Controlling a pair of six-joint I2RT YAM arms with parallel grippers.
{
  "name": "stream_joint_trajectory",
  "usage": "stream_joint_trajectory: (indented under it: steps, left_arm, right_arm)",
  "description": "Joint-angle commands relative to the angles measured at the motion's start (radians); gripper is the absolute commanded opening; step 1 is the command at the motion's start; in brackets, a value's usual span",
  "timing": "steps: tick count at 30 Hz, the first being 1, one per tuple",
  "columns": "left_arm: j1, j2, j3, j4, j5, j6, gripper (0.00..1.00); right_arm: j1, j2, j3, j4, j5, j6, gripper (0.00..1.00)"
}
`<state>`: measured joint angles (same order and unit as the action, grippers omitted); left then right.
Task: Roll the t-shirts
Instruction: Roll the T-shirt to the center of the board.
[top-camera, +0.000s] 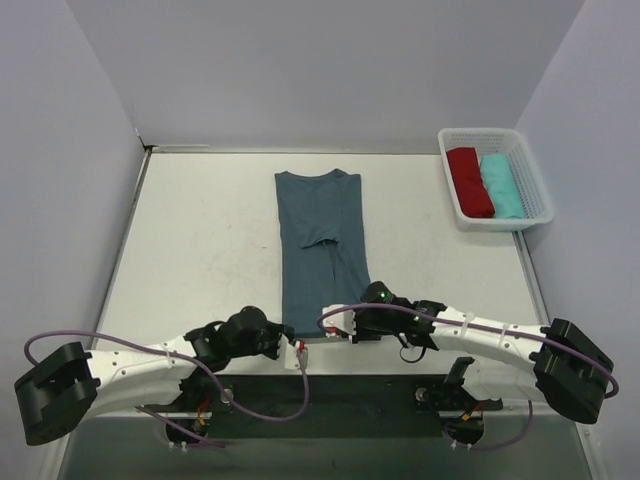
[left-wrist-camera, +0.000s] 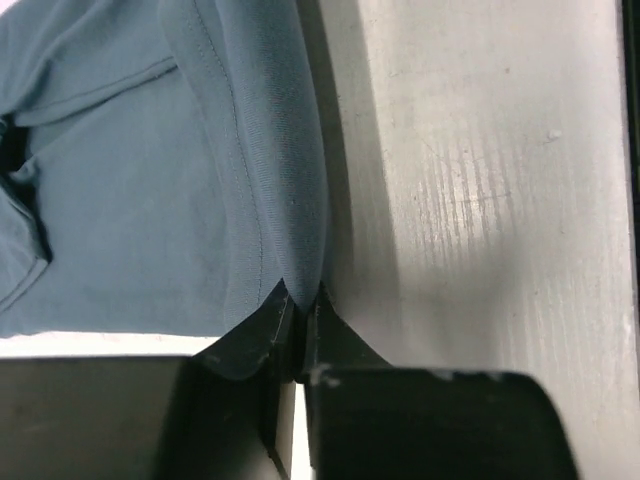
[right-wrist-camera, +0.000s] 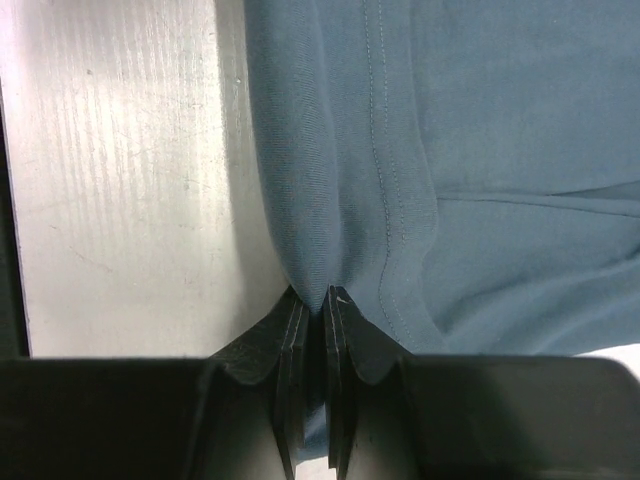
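Left fingers (left-wrist-camera: 250, 345) (black, flat-faced) are pressed together on a pinch of the hem edge of the slate-blue cotton t-shirt (left-wrist-camera: 150, 180), and the cloth enters the narrow slit between them. Right fingers (right-wrist-camera: 365, 350) are clamped the same way on another pinch of that hem, with a line of stitching running up from the grip. Beside each pinch lies the scuffed pale grey surface (right-wrist-camera: 120, 180), bare up to the fabric's edge.

In the top view, both sets of fingers sit near each other at the near end of the garment, the left at its near-left corner and the right further along the hem (that corner is hidden by the arm). The t-shirt lies as a narrow lengthwise strip in the middle of the surface, collar at the far end and hem toward the arm bases, with a wrinkle about halfway along.

A white plastic lattice basket (top-camera: 447, 185) stands at the far right corner, well apart from the t-shirt. It holds a red rolled garment (top-camera: 469, 180) and a teal rolled garment (top-camera: 500, 186) side by side.
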<state>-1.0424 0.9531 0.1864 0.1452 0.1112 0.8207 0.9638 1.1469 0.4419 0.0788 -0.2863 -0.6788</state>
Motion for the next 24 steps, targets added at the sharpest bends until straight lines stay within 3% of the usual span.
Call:
stream_joint_trajectory:
  steps: [1,9,15,24]
  left_arm:
    - [-0.002,-0.068,0.077,-0.094,0.057,-0.028,0.03]
    - [0.070,-0.123,0.264,-0.407,0.274,-0.161,0.00]
    - [0.221,-0.019,0.375,-0.541,0.415,-0.196,0.00]
    - [0.300,0.128,0.473,-0.650,0.593,-0.189,0.00]
  right_arm:
    - [-0.033,0.005,0.076,-0.068,-0.053,0.042,0.03]
    - [-0.145,0.017,0.198,-0.332,-0.284,0.071,0.02]
    - [-0.183,0.057,0.299,-0.497,-0.412,0.064,0.01]
    - [-0.324,0.206,0.415,-0.651,-0.551,-0.013,0.01]
